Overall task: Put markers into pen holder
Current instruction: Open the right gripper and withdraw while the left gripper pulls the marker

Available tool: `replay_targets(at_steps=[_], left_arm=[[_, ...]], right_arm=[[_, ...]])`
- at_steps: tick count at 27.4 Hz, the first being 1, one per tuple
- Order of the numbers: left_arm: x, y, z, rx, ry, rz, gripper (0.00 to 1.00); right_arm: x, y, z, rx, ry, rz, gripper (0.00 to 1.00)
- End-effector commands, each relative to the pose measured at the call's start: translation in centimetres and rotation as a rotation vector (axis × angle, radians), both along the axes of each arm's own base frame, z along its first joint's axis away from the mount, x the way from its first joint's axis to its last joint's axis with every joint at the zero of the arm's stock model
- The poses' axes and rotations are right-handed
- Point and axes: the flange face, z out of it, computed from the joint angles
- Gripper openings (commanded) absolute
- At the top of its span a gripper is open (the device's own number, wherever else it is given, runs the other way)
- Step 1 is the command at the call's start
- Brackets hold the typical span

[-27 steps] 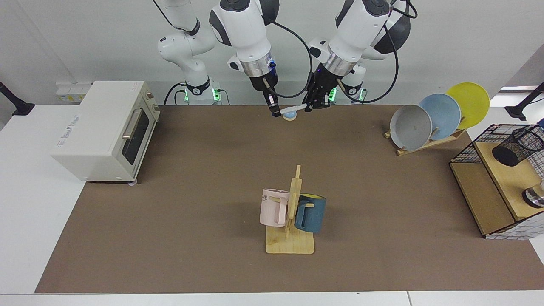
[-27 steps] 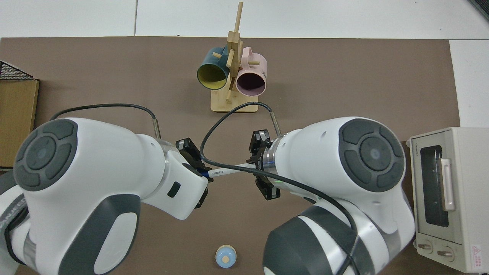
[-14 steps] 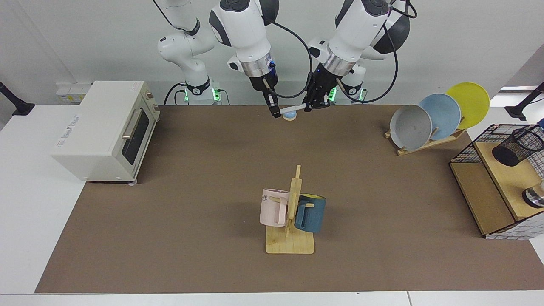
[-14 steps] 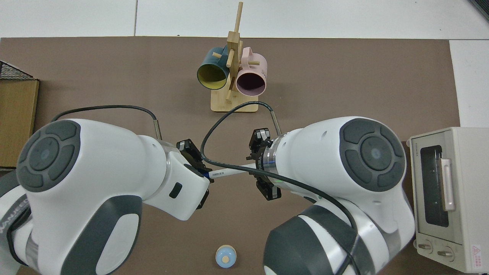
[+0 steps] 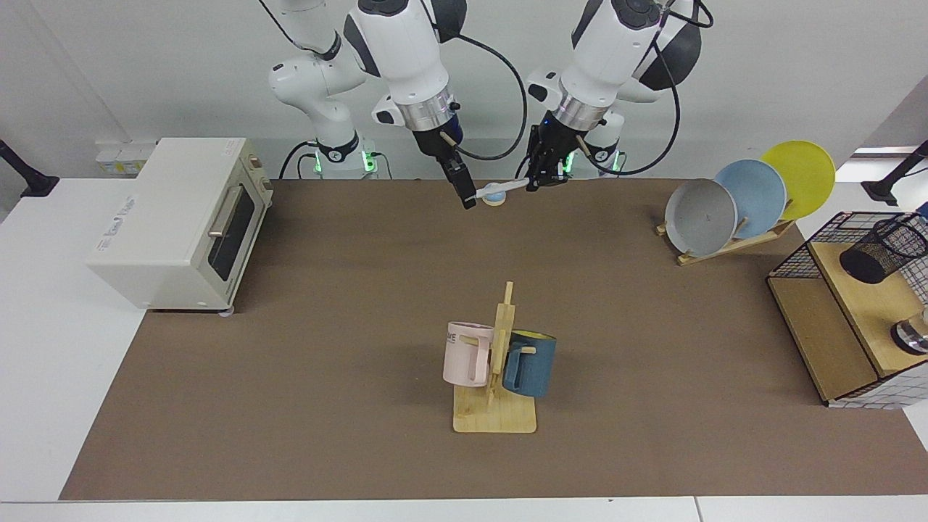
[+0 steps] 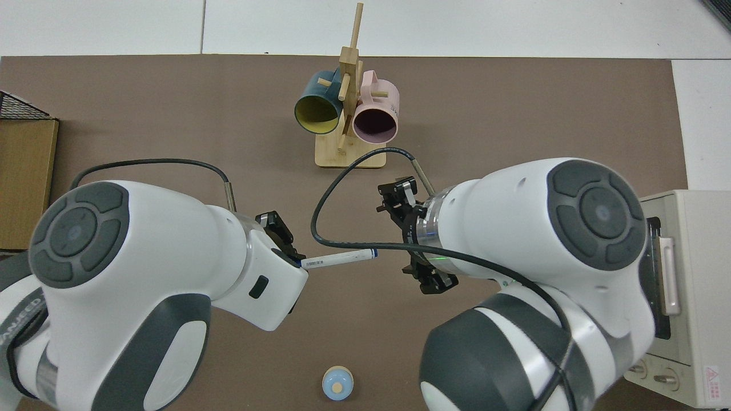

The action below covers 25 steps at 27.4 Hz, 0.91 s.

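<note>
Markers are represented by one white marker (image 6: 338, 260), held level in the air above the brown surface (image 5: 348, 304) near its edge by the robots' bases. Only the top view shows the printed label on its barrel and a thin dark band at its free end; in that view the end toward the left arm is hidden under the arm's wrist. Only the facing view shows the pen holder (image 5: 883, 249), lying tilted on a wire-grid wooden shelf (image 5: 844, 319) at the surface's right end in that view, well apart from the marker.

Both arms are bent down over the surface from their bases, with wrists angled toward each other. The left tool (image 5: 545, 174) is closed on one end of the marker (image 5: 500, 188), which extends sideways from it toward the right tool (image 5: 464, 194). The right tool is seen at the marker's free end; its fingers are spread open, not closed on the marker. A small blue round object (image 6: 337, 385) lies on the surface just beneath the marker in the facing view.
</note>
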Motion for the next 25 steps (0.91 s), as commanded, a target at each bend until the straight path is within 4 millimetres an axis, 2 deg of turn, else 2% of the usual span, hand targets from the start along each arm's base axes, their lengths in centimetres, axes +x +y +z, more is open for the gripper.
replay_targets(at_steps=[1,7,11,18,25], left_arm=[[-0.2,2.0,-0.1,0.037,-0.003,0.016,0.0],[0.3,3.3,-0.3,0.069,-0.001,0.031,0.0],[0.8,4.3,-0.4,0.087,-0.007,0.047,0.0],[1.6,6.4,-0.5,0.149,-0.022,0.067,0.0],[2.4,9.3,-0.8,0.262,-0.034,0.072,0.0]], right_arm=[[0.0,-4.1,1.5,-0.013,-0.02,0.242,1.0],[0.0,-11.0,2.5,-0.061,-0.039,0.626,1.0],[0.3,-15.3,2.8,-0.117,-0.041,0.79,1.0],[0.8,-19.3,2.5,-0.282,-0.016,1.048,1.0],[1.8,-23.0,2.3,-0.326,-0.029,1.125,1.0]])
